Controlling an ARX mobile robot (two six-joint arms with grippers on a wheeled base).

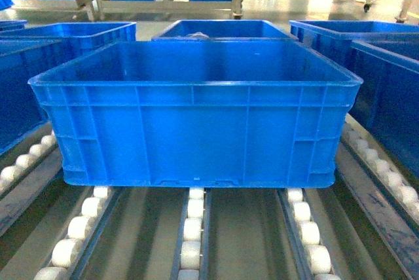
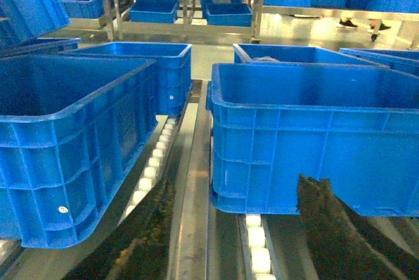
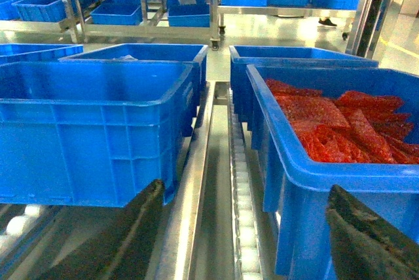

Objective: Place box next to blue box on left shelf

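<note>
On your left, a neighbouring blue crate [image 2: 72,142] sits on the outer lane of the left shelf [image 1: 193,227], its near wall level with the near end of the rollers. Just right of it, across a bare metal rail, the box [image 1: 196,113] rests squarely on the middle roller tracks, empty, its long side facing you. It looks already set down beside that crate, so you are likely at the release or back-off stage.

The left claw [image 2: 340,227] shows as two dark fingers, one below the gap between the left crate and the box, the other in front of the box's near wall, touching nothing that you can see; it stands wide open. The right claw [image 3: 255,241] is spread wide, one finger near the box's corner, the other by the crate of red packets [image 3: 340,156], gripping nothing.

Next, you would draw both arms straight back toward you. Watch the crates close on either side, and another blue crate [image 1: 222,29] directly behind the box.
</note>
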